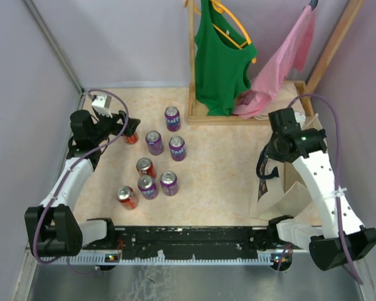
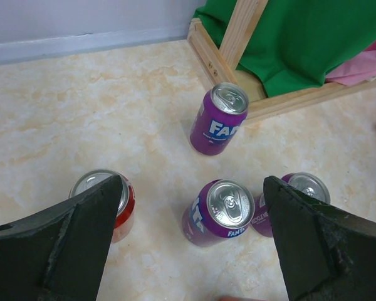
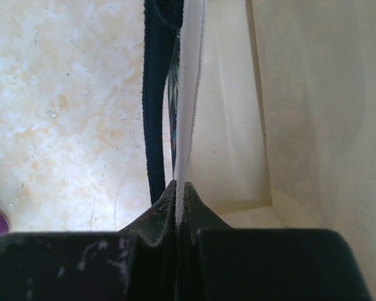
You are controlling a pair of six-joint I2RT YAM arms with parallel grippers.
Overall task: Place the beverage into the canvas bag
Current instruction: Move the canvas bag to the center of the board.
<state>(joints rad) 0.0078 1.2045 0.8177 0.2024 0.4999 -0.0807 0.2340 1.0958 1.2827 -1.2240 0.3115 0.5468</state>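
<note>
Cream canvas bag (image 3: 225, 125), navy strap (image 3: 153, 94), rim pinched in right tool (image 3: 177, 188); left tool (image 2: 193, 183) spread above cans (image 2: 218, 119)

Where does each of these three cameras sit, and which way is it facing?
Top: above and behind the robot, looking down on the table; both arms show.
Left wrist: on the left gripper, facing the cans past its open fingers.
Right wrist: on the right gripper, facing the canvas bag; shut fingers pinch its edge.
Shared: top and left wrist both show cans and the green top.
</note>
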